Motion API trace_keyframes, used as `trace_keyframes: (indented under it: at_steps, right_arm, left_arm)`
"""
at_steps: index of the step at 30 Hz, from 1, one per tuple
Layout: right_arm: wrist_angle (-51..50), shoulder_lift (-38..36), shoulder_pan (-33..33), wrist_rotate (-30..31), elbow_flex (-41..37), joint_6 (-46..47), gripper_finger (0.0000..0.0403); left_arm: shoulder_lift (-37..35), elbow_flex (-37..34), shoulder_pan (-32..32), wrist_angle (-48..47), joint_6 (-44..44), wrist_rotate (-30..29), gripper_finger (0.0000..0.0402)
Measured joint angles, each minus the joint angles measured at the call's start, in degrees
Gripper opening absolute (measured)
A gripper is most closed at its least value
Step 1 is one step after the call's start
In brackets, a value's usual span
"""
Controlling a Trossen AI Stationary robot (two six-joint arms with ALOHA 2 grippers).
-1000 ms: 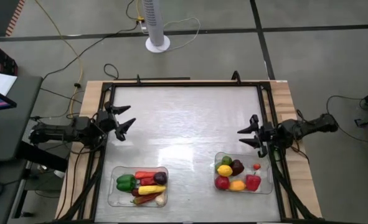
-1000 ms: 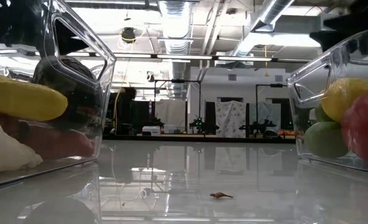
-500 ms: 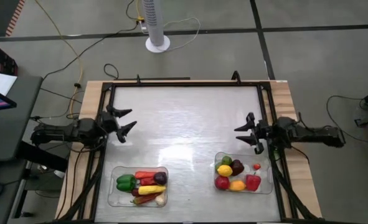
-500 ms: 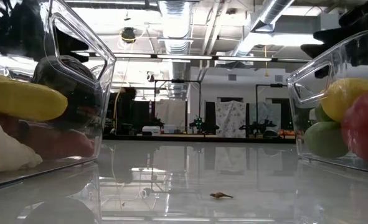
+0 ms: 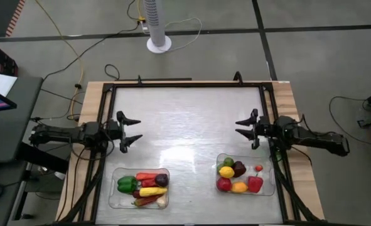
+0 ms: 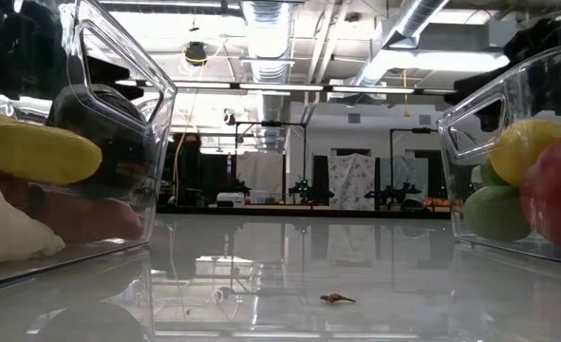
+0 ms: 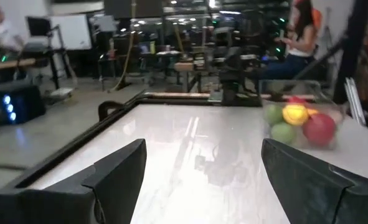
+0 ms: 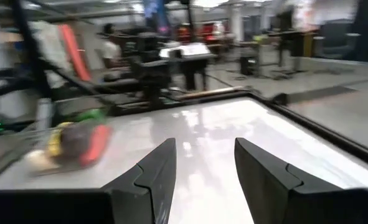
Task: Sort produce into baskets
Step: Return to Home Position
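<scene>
Two clear baskets stand near the table's front edge. The left basket [image 5: 140,188] holds a green pepper, red pieces, a yellow corn and a dark plum. The right basket [image 5: 245,174] holds a lemon, a dark plum, red and green pieces; it also shows in the left wrist view [image 7: 299,121]. My left gripper [image 5: 132,131] is open and empty above the table's left side. My right gripper [image 5: 243,127] is open and empty above the table's right side, beyond the right basket.
A black frame [image 5: 185,85] runs round the white tabletop. A small brown scrap [image 6: 337,298] lies on the table between the baskets. The middle of the table [image 5: 188,135] is bare. People show in the room beyond the table.
My left gripper has gone a little toward the table's right and near edges and levelled out. My right gripper has gone toward the table's far edge and a little to the left, and its arm has swung so that it stretches out to the right.
</scene>
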Motion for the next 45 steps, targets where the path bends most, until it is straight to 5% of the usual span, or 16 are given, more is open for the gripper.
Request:
trace_keyframes:
  at_steps: [5,14,45]
  right_arm:
    - [0.3,0.0,0.0,5.9,0.0,-0.4,0.0189]
    - [0.3,0.0,0.0,6.1,0.0,0.5,0.0189]
    - [0.2,0.0,0.0,6.4,-0.1,0.7,0.0189]
  left_arm:
    - [0.0,0.0,0.0,-0.2,4.9,1.3,0.0306]
    - [0.0,0.0,0.0,0.5,-4.2,-9.8,0.0306]
    - [0.0,0.5,0.0,-1.1,-4.3,-9.5,0.0306]
